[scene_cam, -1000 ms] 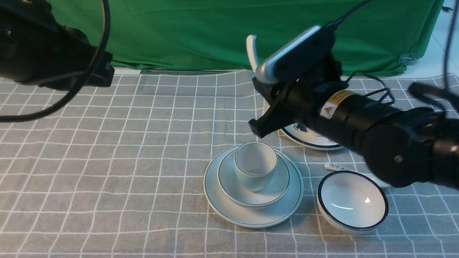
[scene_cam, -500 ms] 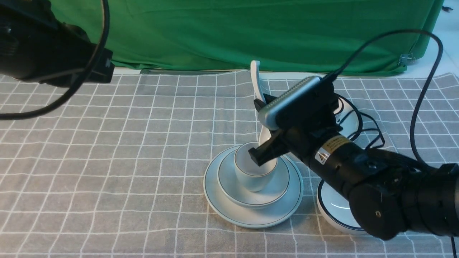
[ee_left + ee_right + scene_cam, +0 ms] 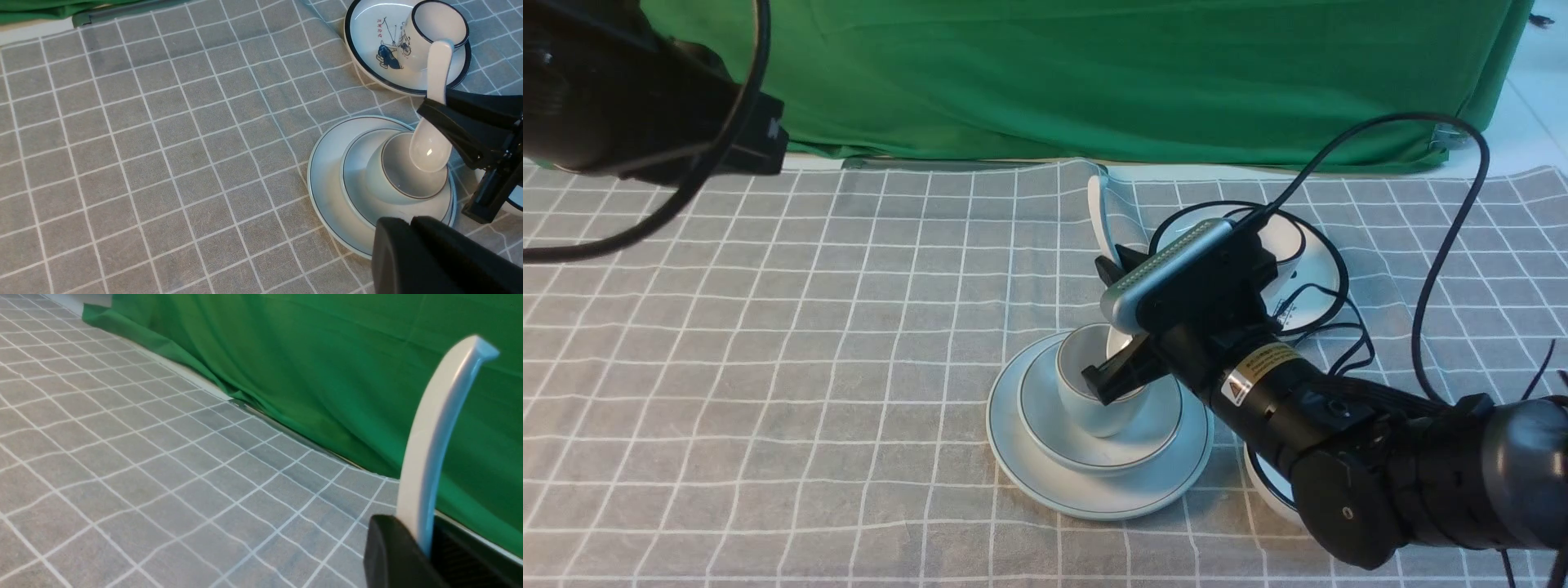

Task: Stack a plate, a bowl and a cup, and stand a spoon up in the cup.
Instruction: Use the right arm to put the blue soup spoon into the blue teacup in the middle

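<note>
The pale blue-grey plate [image 3: 1094, 494] lies on the checked cloth with the bowl [image 3: 1156, 433] on it and the cup [image 3: 1086, 408] in the bowl; the stack also shows in the left wrist view: plate [image 3: 327, 196], bowl [image 3: 355, 192], cup [image 3: 392, 175]. My right gripper [image 3: 1115, 269] is shut on the spoon [image 3: 1098, 212], holding it near upright by the handle. The scoop [image 3: 429, 149] hangs in the cup's mouth. The handle [image 3: 437, 428] rises from the right gripper [image 3: 425, 543]. My left gripper [image 3: 410, 221] is shut and empty, high above the cloth, left of the plate.
A white plate with a black rim [image 3: 1319, 278] lies behind the right arm, with a black-rimmed white cup [image 3: 433, 28] on it. A black-rimmed white bowl [image 3: 1270, 482] is mostly hidden under the right arm. A green cloth [image 3: 1094, 73] hangs behind the table.
My right gripper has come down with the spoon, from high above the table to the cup. The scoop is now in the cup's mouth. The left arm has barely moved.
</note>
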`<state>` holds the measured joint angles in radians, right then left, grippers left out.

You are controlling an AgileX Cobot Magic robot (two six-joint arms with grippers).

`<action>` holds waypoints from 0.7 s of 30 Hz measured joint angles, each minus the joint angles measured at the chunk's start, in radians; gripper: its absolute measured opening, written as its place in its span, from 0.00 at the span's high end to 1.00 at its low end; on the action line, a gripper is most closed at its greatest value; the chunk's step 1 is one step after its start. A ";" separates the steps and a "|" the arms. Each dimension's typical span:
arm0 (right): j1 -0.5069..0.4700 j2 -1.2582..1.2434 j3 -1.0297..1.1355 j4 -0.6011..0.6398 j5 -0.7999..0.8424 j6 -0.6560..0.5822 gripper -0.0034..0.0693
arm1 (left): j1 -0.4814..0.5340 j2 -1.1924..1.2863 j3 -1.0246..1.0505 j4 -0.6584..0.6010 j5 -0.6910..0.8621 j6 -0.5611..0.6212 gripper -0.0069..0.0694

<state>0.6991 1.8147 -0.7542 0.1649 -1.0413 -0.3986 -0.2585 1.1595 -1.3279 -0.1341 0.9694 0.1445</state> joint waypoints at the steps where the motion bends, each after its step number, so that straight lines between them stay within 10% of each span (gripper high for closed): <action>1: 0.000 0.011 0.000 0.000 -0.011 0.000 0.82 | 0.000 0.000 0.000 0.000 0.000 -0.001 0.89; 14: 0.000 0.042 0.000 -0.046 -0.033 0.050 0.48 | 0.000 0.000 0.000 -0.002 0.000 -0.006 0.89; 21: 0.004 0.041 0.000 -0.046 -0.036 0.053 0.47 | 0.000 0.000 0.000 -0.002 0.001 -0.006 0.89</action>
<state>0.7027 1.8557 -0.7542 0.1190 -1.0777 -0.3460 -0.2585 1.1595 -1.3279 -0.1361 0.9703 0.1383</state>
